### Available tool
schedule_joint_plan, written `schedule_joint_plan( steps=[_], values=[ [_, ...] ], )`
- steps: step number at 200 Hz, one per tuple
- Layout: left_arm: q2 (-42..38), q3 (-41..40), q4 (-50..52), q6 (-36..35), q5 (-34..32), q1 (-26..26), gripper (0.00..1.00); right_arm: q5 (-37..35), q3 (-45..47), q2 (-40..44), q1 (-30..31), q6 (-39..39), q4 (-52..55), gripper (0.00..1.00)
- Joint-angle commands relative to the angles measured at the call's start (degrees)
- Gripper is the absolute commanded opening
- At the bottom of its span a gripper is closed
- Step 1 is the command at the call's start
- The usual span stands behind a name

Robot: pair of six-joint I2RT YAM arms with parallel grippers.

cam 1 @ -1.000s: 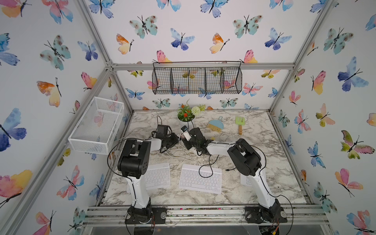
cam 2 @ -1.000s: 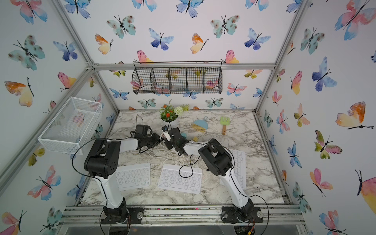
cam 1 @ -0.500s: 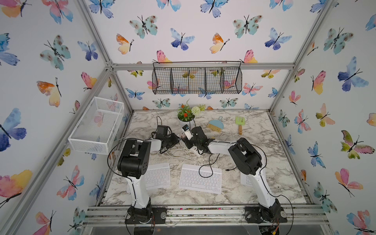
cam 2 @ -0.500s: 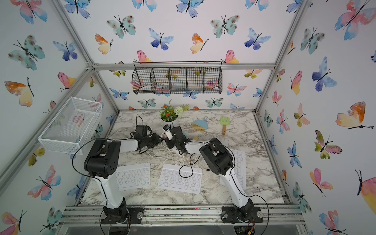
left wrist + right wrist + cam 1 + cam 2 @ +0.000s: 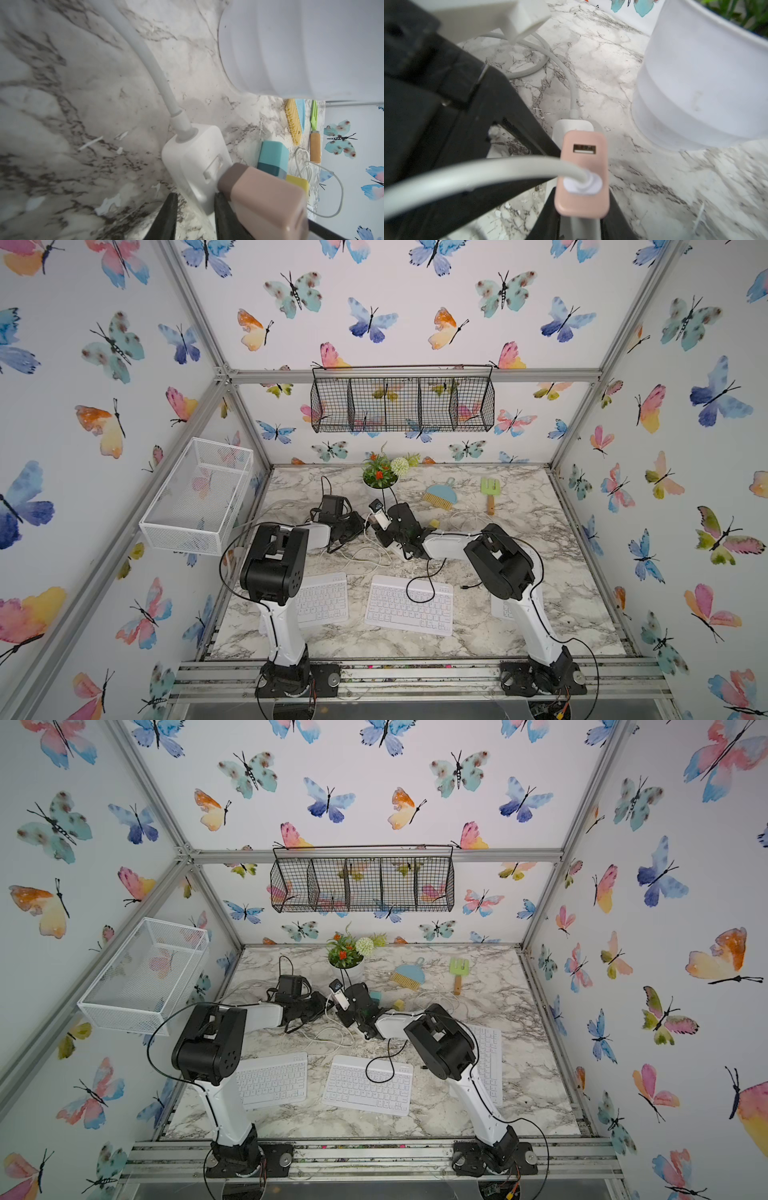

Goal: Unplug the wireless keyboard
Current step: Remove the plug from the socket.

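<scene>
Beside the flowerpot (image 5: 695, 83) almost nothing is shifting: left claw (image 5: 194, 199) is staying partly open around the power strip (image 5: 193, 158), and right claw (image 5: 582, 207) is still grasping the charger (image 5: 582, 176), which is still plugged in. Keyboards (image 5: 409, 605) are lying at the surface's (image 5: 561, 539) front, so the pull is probably still pending.

Two-tone throughout: white-and-black left arm (image 5: 282, 626) and matching right arm (image 5: 536, 622), glossy white tapered shells between boxy matte-black joint housings (small round holes dotting the left one's side). Bolted onto the grey aluminium front rail (image 5: 415, 674) through black base plates with round silver fasteners. Looped above that rail with thin black cables. Tipped, farthest from it, with flat black fingers on left gripper (image 5: 195, 218) and right gripper (image 5: 581, 222).
</scene>
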State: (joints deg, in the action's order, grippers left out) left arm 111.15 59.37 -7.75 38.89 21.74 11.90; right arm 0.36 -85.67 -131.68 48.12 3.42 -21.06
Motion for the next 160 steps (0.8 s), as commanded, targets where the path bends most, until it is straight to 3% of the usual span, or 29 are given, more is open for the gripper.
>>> schedule_joint_plan(
  steps=[1,79,123,160],
  values=[
    [6.7,-2.7,10.6,-2.8,-5.3,3.0,0.32,16.3,-2.2,3.7,3.3,-2.5,-1.1,0.20],
    [6.6,-2.8,10.9,-3.0,-5.5,3.2,0.32,19.5,-1.1,5.4,2.1,-4.1,-2.2,0.20],
    [6.7,-2.5,11.8,-3.3,-6.3,3.7,0.32,5.5,-0.8,6.6,5.8,7.0,-1.4,0.19],
    [6.5,-2.3,12.0,-3.4,-6.4,3.8,0.31,1.7,-1.4,5.9,7.8,12.2,-0.5,0.19]
  ],
)
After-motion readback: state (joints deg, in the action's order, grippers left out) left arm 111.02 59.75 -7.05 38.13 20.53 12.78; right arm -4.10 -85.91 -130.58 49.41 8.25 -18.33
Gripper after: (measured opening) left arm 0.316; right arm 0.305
